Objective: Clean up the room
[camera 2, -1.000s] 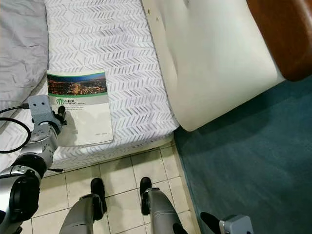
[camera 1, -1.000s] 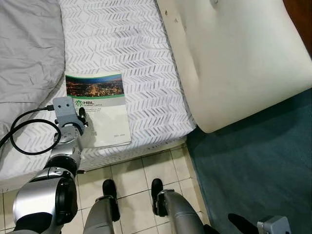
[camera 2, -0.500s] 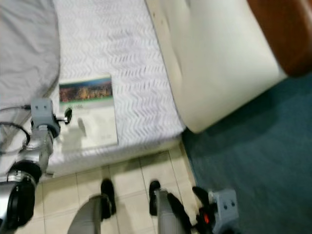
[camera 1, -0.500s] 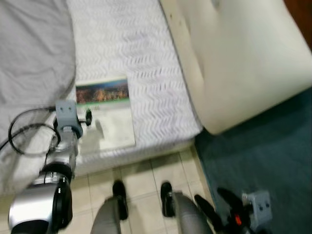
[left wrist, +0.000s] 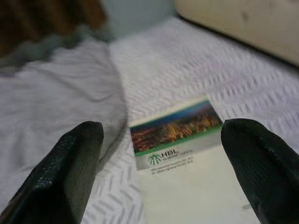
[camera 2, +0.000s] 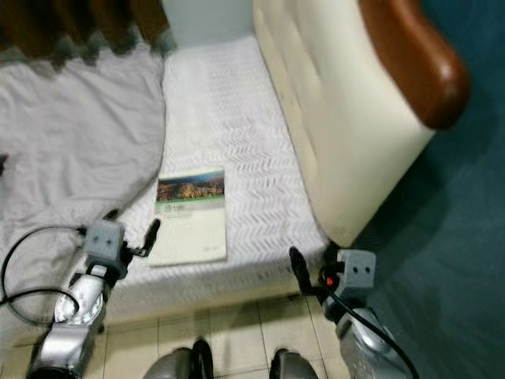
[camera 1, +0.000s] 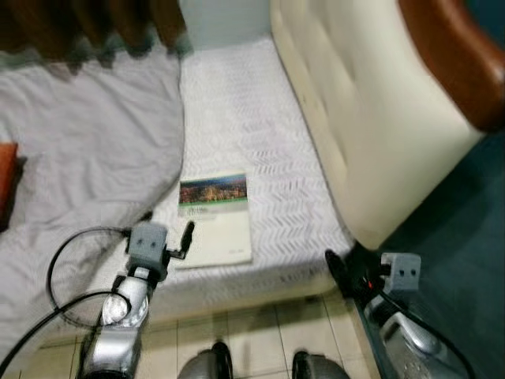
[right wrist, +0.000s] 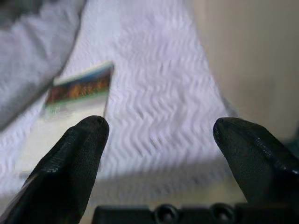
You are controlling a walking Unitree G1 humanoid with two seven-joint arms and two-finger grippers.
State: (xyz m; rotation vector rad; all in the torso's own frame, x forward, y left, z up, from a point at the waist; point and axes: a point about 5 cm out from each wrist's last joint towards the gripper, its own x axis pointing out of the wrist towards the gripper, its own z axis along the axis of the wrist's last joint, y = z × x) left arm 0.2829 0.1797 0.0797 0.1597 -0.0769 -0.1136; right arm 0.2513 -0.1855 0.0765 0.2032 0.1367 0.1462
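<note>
On the patterned bed (camera 1: 252,134) lies a white booklet (camera 1: 215,219) with a city-photo cover, both grippers' jaws spread.

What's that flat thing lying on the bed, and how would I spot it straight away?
Start at the bed with its white zigzag-patterned cover, beside the cream padded headboard. Near the bed's front edge, just right of the rumpled grey blanket, lies a booklet. It is the one flat printed thing there, mostly white with a city photo across its top.

We see even, soft indoor light; head views motion-blurred, brown curtain (camera 1: 87,31) smeared. Wrist views defocused: black fingers (left wrist: 70,172) soft, right wrist view blurriest.
</note>
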